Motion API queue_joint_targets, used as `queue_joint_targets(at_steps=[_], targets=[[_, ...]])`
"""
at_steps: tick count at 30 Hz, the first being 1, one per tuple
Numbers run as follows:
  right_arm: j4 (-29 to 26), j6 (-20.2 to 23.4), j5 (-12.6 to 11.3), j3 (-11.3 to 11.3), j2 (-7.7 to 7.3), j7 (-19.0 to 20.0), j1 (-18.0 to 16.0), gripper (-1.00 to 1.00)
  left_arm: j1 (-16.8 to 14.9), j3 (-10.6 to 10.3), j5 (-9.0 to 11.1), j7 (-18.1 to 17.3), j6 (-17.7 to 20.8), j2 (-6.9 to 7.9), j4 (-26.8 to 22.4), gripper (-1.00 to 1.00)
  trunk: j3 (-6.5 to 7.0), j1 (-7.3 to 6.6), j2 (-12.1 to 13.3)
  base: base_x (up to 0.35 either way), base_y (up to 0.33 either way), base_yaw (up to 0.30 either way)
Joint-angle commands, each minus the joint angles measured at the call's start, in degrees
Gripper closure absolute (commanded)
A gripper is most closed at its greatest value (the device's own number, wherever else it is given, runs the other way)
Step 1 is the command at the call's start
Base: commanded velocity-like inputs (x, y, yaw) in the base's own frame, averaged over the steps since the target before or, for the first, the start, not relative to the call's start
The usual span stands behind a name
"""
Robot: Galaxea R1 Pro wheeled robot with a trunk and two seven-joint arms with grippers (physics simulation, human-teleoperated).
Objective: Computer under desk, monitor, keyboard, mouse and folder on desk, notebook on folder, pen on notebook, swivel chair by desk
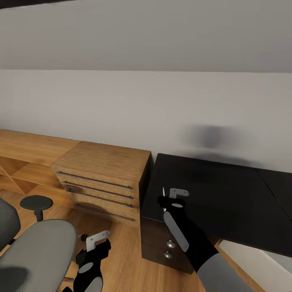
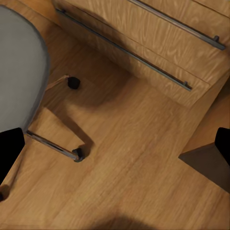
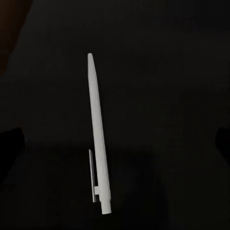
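The thin white pen [image 3: 98, 139] shows against the glossy black top of the desk [image 3: 182, 72], between the spread fingertips of my right gripper [image 3: 115, 143], which is open and not touching it. From the head camera the pen [image 1: 163, 195] is a white sliver near the left edge of the desk [image 1: 215, 190], just beside my right gripper [image 1: 172, 199]. My left gripper [image 1: 95, 243] hangs open over the wood floor, next to the grey swivel chair [image 1: 36, 251]. The chair's seat [image 2: 19, 72] and a chrome leg with castors [image 2: 52, 143] show under that hand.
A light-wood drawer cabinet [image 1: 101, 178] [image 2: 158, 43] stands against the wall left of the desk, with low wood shelving [image 1: 24, 154] further left. Black drawers [image 1: 162, 247] sit beneath the desk's left end. A pale panel [image 1: 259, 259] shows below the desk at lower right.
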Motion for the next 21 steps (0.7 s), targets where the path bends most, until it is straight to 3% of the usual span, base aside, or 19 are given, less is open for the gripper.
queue_joint_targets(at_steps=[1, 4, 10, 17, 21], targets=[[-0.05, 0.18, -0.42, 0.18, -0.01, -0.46, -0.05, -1.00, -0.07, -0.13, 0.19, 0.41, 0.35, 0.07, -0.09, -1.00, -0.06, 0.00, -0.04, 0.000, 0.000, 0.017], [-0.03, 0.20, -0.40, 0.32, 0.03, -0.43, -0.07, -1.00, -0.07, -0.13, 0.20, 0.41, 0.35, 0.07, -0.08, -1.00, -0.08, 0.00, -0.04, 0.000, 0.000, 0.010], [0.27, 0.21, -0.35, 4.30, 0.03, -0.29, -0.06, -1.00, -0.07, -0.13, 0.21, 0.42, 0.35, 0.08, -0.08, -1.00, -0.46, 0.00, -0.04, 0.000, 0.000, -0.037], [0.69, 0.11, -0.16, 5.40, -0.19, 0.07, -0.07, -1.00, -0.07, -0.15, 0.13, 0.42, 0.35, 0.07, -0.08, -1.00, -0.63, 0.00, -0.04, 0.000, 0.000, -0.009], [3.67, 0.05, 2.55, 6.02, -1.14, 2.09, -0.06, -1.00, -0.07, -0.21, 0.05, 0.49, 0.29, 0.06, -0.13, -1.00, -0.64, 0.00, -0.04, 0.000, 0.000, 0.000]])
